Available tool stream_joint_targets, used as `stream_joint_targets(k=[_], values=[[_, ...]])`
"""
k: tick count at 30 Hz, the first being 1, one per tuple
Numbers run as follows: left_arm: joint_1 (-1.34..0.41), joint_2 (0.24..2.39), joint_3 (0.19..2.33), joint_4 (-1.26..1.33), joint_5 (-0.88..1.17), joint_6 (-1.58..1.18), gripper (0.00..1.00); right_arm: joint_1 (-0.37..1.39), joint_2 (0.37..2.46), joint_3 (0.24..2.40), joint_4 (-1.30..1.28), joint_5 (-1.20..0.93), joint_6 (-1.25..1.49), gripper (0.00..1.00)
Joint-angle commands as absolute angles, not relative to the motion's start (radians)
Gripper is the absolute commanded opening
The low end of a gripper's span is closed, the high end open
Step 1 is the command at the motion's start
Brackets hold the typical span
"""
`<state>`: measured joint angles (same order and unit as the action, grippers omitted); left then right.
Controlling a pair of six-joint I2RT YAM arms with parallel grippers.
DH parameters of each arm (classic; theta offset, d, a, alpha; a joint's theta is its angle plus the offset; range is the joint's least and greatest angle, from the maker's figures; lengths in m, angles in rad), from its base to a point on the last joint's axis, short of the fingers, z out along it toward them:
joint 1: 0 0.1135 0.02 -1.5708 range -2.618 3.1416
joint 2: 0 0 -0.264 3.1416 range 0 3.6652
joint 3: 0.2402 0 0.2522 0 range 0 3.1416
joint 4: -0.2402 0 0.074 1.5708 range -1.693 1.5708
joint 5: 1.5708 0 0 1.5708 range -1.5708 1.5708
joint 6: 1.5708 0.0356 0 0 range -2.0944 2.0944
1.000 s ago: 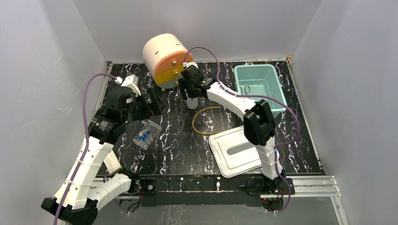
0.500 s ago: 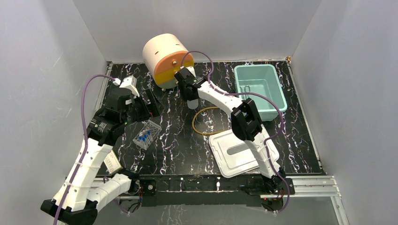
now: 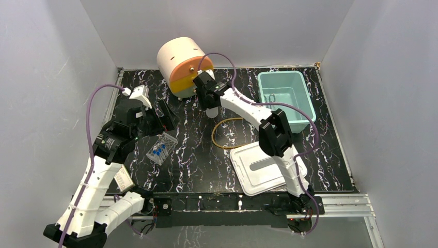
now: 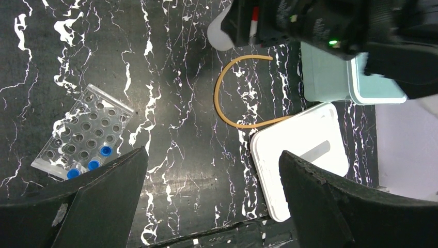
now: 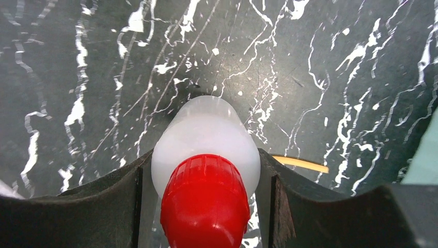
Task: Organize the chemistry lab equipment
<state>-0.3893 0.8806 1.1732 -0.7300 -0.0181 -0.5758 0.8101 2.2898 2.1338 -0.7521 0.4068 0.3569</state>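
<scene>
As the right gripper [image 5: 204, 178] draws in, its jaws bracket the squeeze bottle [image 5: 206, 124], pads touching both flanks below the red nozzle [image 5: 205, 212]. A second ago they stood wider, and the wrist has since slid a little nearer the drum drawer unit [image 3: 178, 57]. Grip made; firmness not readable.

Bottle: upright just off the table [image 3: 196, 155], just in front of the drum's orange-and-yellow face. Just being lifted.

Left gripper [image 4: 213, 165]: spread wide, nothing between the fingers, hovering well out from the drum. Arm has backed off from it slightly over the last second.

Farther from the drum:
- Tubing loop [image 4: 232, 98] lies just past the bottle, unmoved.
- Tube rack [image 4: 82, 132] sits well off on the left arm's side, skewed, with a few blue-capped tubes [image 4: 93, 164] at one end. Unmoved.
- White lid [image 4: 299, 155] is farthest out, beyond the loop.
- Teal bin [image 3: 281, 73] stands beside the drum on the right arm's side, open.

Reading: bottle is the item in hand, at the pick-up stage, carry not begun. Open bin is a likely destination, though that is a guess. Rack, tubes and loop all left to sort, so the task looks early.

Risk: soft round bottle may squirm, or tip against the drum, if squeezed off-centre.
</scene>
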Motion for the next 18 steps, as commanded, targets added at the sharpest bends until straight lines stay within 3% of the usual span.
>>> stream_joint_targets(k=[1,11,18], values=[[-0.39,0.855,1.169,-0.749,-0.003,-0.571,0.98,0.812,2.067,2.154,-0.709,0.358,0.272,0.49],[-0.39,0.864,1.162,-0.727,0.035,-0.578,0.98,0.755,1.79,2.013,-0.711,0.432,0.17,0.49],[-0.39,0.89,1.162,-0.714,0.065,-0.581,0.98,0.58,1.555,1.84,-0.647,0.486,0.133,0.52]])
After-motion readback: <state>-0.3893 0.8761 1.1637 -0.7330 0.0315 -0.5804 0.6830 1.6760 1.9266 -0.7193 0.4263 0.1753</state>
